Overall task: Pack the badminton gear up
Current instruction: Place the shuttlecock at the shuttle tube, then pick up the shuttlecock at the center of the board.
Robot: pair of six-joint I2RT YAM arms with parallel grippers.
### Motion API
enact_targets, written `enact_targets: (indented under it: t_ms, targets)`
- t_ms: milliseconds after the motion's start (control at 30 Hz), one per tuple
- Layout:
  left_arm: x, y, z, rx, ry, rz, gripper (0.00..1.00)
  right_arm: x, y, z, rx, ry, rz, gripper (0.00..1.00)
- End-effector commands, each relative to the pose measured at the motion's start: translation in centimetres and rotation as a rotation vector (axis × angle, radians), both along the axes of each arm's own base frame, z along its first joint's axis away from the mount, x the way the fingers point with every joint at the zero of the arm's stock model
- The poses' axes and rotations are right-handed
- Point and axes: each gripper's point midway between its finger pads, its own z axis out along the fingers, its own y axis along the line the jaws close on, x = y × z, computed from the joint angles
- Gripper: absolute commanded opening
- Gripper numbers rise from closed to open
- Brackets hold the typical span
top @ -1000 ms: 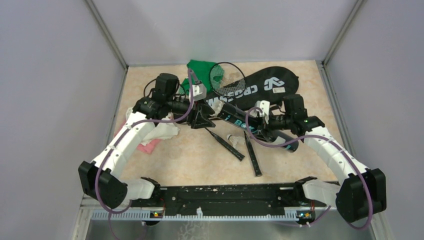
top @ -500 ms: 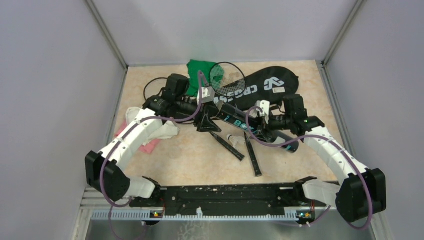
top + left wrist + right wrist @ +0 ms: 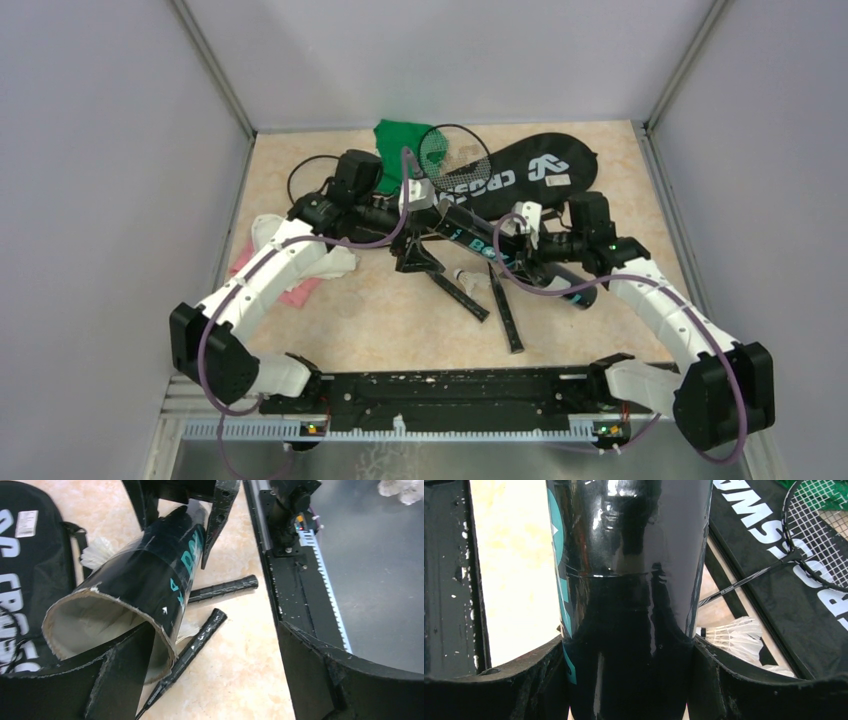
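Note:
The long black tube with teal lettering (image 3: 480, 243) is held slanted above mid-table. My right gripper (image 3: 517, 245) is shut on its middle, and the tube fills the jaws in the right wrist view (image 3: 629, 580). My left gripper (image 3: 418, 250) is open wide at the tube's open end (image 3: 100, 625), with one finger (image 3: 117, 680) at the rim. Two racket handles (image 3: 225, 586) (image 3: 197, 642) lie below the tube. A white shuttlecock (image 3: 734, 635) lies beside the tube, another (image 3: 466, 275) near the handles. The CROSSWAY bag (image 3: 530, 172) lies behind, with a racket head (image 3: 452, 152) on it.
A green cloth (image 3: 393, 138) lies at the back beside the bag. White (image 3: 335, 262) and pink (image 3: 297, 292) cloths lie on the left under my left arm. A black rail (image 3: 450, 385) runs along the near edge. Grey walls close in both sides.
My left gripper has moved right, up to the tube's open end. My right gripper has kept its hold on the tube, nearly still.

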Motion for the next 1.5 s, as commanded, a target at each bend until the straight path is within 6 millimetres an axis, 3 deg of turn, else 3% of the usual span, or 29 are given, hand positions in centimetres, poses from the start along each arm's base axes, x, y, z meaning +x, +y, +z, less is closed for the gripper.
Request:
enact_targets:
  t_ms: [0, 333, 467, 667, 800, 967, 1200, 1467]
  targets:
    - [0.8, 1.0, 2.7, -0.017, -0.136, 0.071, 0.99, 0.8, 0.4, 2.3, 0.034, -0.098, -0.006, 0.34]
    - [3.6, 4.6, 6.7, -0.060, -0.227, 0.238, 0.99, 2.5, -0.8, 2.0, 0.016, -0.087, -0.106, 0.33]
    - [5.2, 5.8, 6.3, -0.025, -0.246, 0.339, 0.99, 4.7, -2.5, 2.9, 0.033, -0.072, -0.246, 0.33]
    - [6.0, 6.1, 2.5, 0.014, -0.214, 0.388, 0.99, 7.9, -5.6, 4.5, 0.069, -0.070, -0.483, 0.33]
    - [5.9, 5.2, -0.3, 0.061, -0.226, 0.374, 0.99, 9.2, -7.5, 4.6, 0.061, -0.082, -0.600, 0.33]
    - [5.0, 2.6, -3.7, 0.151, -0.297, 0.325, 0.98, 10.4, -9.3, 3.9, 0.038, -0.078, -0.696, 0.32]
    - [5.8, -1.7, -8.0, 0.236, -0.253, 0.396, 0.91, 10.7, -10.4, 3.2, 0.020, -0.085, -0.733, 0.32]
    - [5.3, -6.9, -13.5, 0.398, -0.319, 0.420, 0.79, 10.8, -11.2, 2.6, 0.005, -0.086, -0.751, 0.32]
